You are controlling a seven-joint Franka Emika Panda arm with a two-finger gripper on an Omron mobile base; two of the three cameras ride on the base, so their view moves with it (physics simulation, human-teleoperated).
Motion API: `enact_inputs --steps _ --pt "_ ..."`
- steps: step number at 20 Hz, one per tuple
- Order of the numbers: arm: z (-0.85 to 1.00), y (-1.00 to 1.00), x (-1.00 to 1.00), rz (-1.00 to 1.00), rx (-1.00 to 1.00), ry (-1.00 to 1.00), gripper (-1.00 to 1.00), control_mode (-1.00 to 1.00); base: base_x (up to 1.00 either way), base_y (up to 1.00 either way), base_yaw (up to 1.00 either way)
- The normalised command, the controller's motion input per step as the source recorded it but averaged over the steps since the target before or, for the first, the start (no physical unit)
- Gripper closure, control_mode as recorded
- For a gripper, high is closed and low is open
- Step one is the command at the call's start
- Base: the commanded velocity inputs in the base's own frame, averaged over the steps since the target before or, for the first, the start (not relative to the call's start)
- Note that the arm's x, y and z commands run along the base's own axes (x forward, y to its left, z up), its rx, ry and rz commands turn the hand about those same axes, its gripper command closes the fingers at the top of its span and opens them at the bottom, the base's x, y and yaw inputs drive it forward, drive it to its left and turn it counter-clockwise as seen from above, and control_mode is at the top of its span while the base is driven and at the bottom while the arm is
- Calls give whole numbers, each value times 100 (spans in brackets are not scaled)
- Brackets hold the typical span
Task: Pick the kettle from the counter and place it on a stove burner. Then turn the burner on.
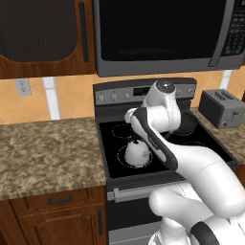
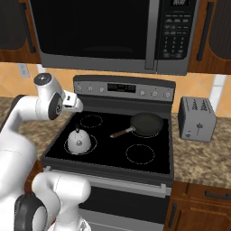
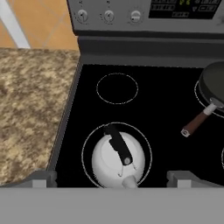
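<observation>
Our end effector (image 3: pixel 112 177) stood wide open and held nothing. Directly beneath it, between its fingertips in the hand view, we saw the small shiny silver-grey dome-shaped kettle (image 3: pixel 117 159) sitting inside the largest thin white ring burner (image 3: pixel 87 142) on the glossy black glass cooktop. Beyond it lay a black frying pan (image 3: pixel 214 87) with a brown handle, and to the other side the speckled brown granite countertop (image 3: pixel 30 109).

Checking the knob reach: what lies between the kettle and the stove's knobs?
A small empty burner ring on bare black glass, between kettle and knobs, in the hand view.
</observation>
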Motion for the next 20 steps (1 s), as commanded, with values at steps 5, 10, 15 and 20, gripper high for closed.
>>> enact_inputs --steps 5,10,15,20 --pt "0 15 19 -3 0 0 -100 -100 0 0 0" --pt "0 0 20 -5 0 0 -100 -100 0 0 0" --pt "6 0 0 -2 0 -14 -100 -100 0 0 0" --pt "24 0 3 0 3 -19 -100 -100 0 0 0"
